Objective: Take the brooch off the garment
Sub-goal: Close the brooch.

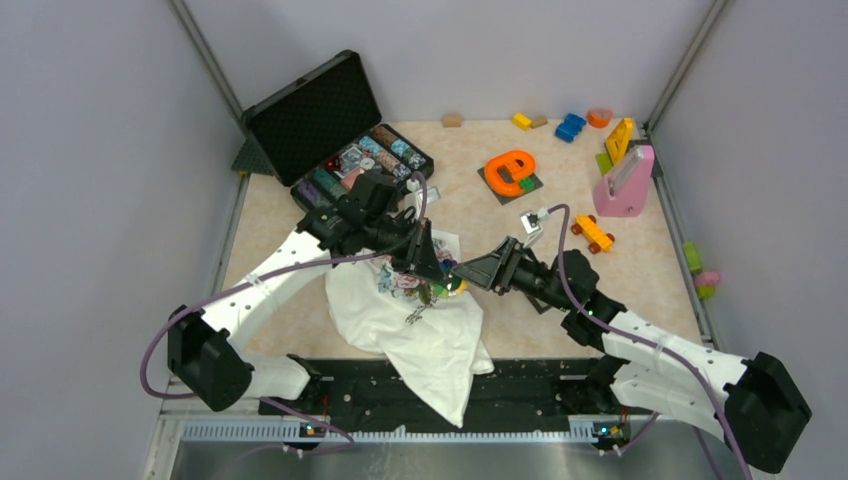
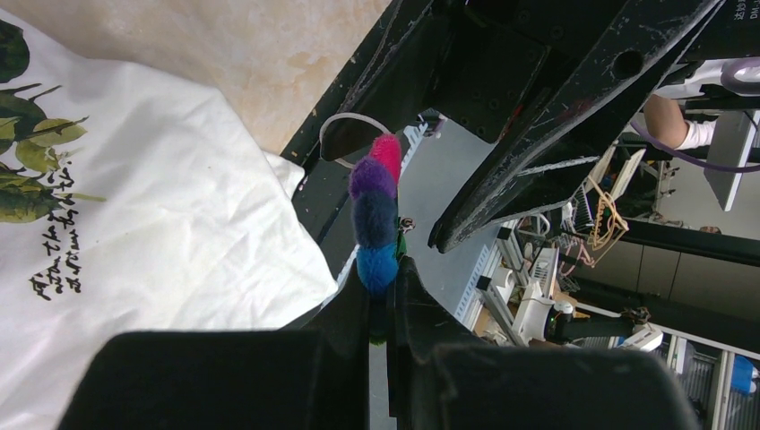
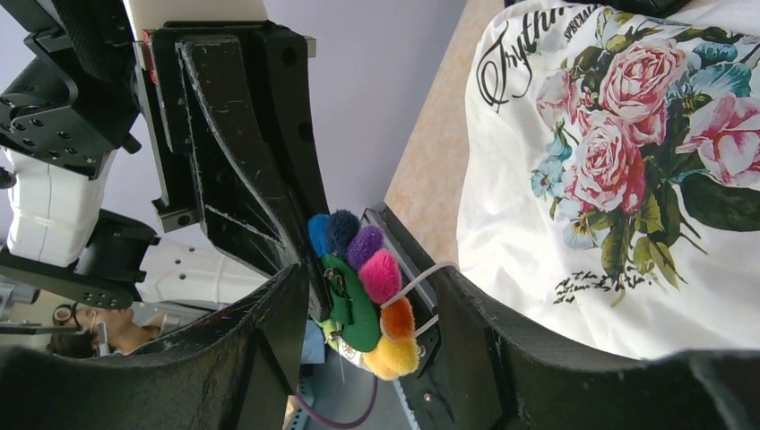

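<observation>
The brooch (image 3: pixel 363 287) is a ring of fuzzy beads in blue, purple, pink, orange and yellow on a green backing. My left gripper (image 2: pixel 387 269) is shut on its edge and holds it in the air, edge-on in the left wrist view (image 2: pixel 376 224). My right gripper (image 3: pixel 369 273) is open, with one finger on each side of the brooch and not touching it. The white garment (image 1: pixel 430 340) with its rose print lies crumpled on the table below both grippers. In the top view the brooch (image 1: pixel 452 284) sits between the left gripper (image 1: pixel 437 272) and the right gripper (image 1: pixel 470 275).
An open black case (image 1: pixel 310 110) with small items stands at the back left. An orange letter toy (image 1: pixel 510 172), an orange toy car (image 1: pixel 592 232), a pink holder (image 1: pixel 625 185) and coloured blocks (image 1: pixel 570 127) lie at the back right. The garment hangs over the black base rail (image 1: pixel 540 395).
</observation>
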Robot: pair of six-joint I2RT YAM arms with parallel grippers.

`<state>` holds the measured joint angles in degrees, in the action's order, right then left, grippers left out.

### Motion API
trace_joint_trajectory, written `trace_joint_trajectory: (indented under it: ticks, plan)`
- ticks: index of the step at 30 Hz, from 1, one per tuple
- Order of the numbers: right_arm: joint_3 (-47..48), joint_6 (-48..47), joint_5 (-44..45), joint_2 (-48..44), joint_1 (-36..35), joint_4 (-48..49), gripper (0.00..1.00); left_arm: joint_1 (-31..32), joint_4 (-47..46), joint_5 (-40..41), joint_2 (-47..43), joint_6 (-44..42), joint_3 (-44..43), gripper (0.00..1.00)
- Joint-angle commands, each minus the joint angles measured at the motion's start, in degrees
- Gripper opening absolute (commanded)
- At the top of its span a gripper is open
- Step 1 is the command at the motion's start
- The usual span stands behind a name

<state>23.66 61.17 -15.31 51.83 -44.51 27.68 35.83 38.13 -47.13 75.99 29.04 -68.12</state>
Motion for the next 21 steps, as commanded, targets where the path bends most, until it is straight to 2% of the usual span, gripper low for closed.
trace_joint_trajectory:
  ticks: [1,6,13,18,21]
  plan:
    - [1.62,0.43,0.88,-0.49,-0.49,3.27,0.55,-0.07,-1.83,-1.49,-1.63,-0.47,0.08,0.0]
    - [1.56,0.42,0.78,-0.33,-0.48,3.33,0.52,-0.07,-1.83,-1.38,-1.82,-0.63,0.12,0.0]
    - [1.5,0.44,0.61,-0.37,-0.46,3.05,0.42,-0.07,-1.83,-1.47,-1.76,-0.65,0.03,0.0]
    - [0.78,0.25,1.5,-1.49,-0.45,1.6,0.2,-0.2,-1.91,-1.22,-1.81,-0.71,0.02,0.0]
    - [0.34,0.15,2.8,-2.88,-0.42,0.16,0.0,-0.44,-2.05,-1.19,-1.74,-0.56,0.01,0.0]
